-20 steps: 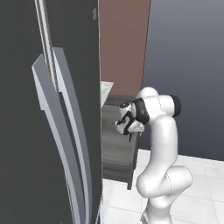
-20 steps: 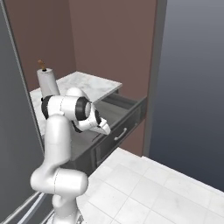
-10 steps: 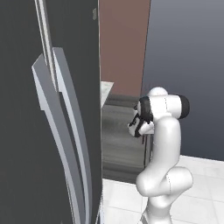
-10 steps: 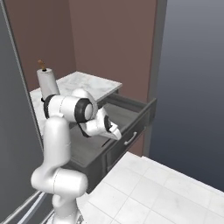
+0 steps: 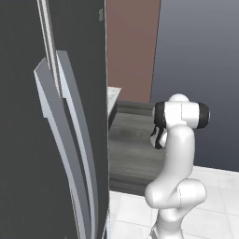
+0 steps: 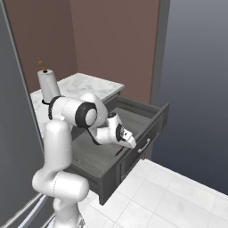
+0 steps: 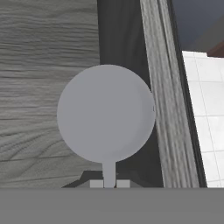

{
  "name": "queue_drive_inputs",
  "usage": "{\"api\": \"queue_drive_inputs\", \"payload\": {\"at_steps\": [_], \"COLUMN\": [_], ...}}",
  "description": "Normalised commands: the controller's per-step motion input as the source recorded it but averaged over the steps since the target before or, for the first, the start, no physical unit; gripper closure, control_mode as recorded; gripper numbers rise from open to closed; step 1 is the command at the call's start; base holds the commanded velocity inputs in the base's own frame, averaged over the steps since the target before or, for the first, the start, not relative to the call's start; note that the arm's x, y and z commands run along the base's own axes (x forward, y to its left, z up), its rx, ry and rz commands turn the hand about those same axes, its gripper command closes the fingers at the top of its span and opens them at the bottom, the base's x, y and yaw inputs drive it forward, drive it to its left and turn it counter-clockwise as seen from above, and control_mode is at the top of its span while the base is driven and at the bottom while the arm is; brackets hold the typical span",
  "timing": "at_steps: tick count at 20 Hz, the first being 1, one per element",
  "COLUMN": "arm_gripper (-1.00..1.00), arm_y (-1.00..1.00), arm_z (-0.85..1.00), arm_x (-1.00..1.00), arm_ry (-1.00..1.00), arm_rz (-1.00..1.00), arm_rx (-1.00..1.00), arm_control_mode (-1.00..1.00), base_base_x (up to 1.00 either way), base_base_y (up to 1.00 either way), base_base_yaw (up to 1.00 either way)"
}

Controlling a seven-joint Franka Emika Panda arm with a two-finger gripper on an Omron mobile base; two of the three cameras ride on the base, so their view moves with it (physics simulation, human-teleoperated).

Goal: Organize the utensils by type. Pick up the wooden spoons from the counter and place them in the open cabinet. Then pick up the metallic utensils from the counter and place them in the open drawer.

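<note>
In the left base view, the white arm [image 5: 176, 154] is seen rising from the lower right, its upper part bent over the open drawer [image 5: 133, 144], whose dark grey wood-grain floor lies beside the tall dark door [image 5: 51, 116] with long grey handles. A corner of the marble bench [image 5: 113, 95] is visible behind the door's edge. The hand [image 5: 158, 136] is seen only as a dark shape under the arm's joint, over the drawer; its fingers cannot be made out here.

In the right base view, the drawer [image 6: 151, 120] is pulled well out beneath the white marble bench [image 6: 89, 87], on which a paper towel roll [image 6: 48, 84] stands upright. The hand [image 6: 127, 140] is held low inside the drawer, near its front wall, pointing down and outward. A thin dark reddish handle [image 6: 118, 152] is seen hanging just below it.

In the hand view, a round silver utensil head [image 7: 106, 114] is seen close up, its narrow neck running down between the finger tips [image 7: 97, 183]. The hand is clenched on this metallic utensil, which is held over the drawer floor [image 7: 43, 65], near the drawer's front wall [image 7: 168, 96]. White floor tiles [image 7: 205, 118] are visible beyond that wall.
</note>
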Motion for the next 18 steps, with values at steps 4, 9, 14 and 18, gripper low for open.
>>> {"api": "queue_drive_inputs", "payload": {"at_steps": [4,9,14,18], "arm_gripper": [1.00,1.00,1.00,1.00], "arm_y": [-0.69,-0.67,-0.59,-0.10], "arm_z": [0.00,0.00,0.00,0.11], "arm_x": [-0.26,-0.19,-0.09,0.00], "arm_ry": [0.00,0.00,0.00,0.01], "arm_rz": [0.00,0.00,0.00,0.00], "arm_rx": [0.00,0.00,0.00,0.01], "arm_control_mode": [-1.00,-1.00,-1.00,-1.00], "base_base_x": [0.00,0.00,0.00,0.00], "base_base_y": [0.00,0.00,0.00,0.00], "base_base_yaw": [0.00,0.00,0.00,0.00]}}
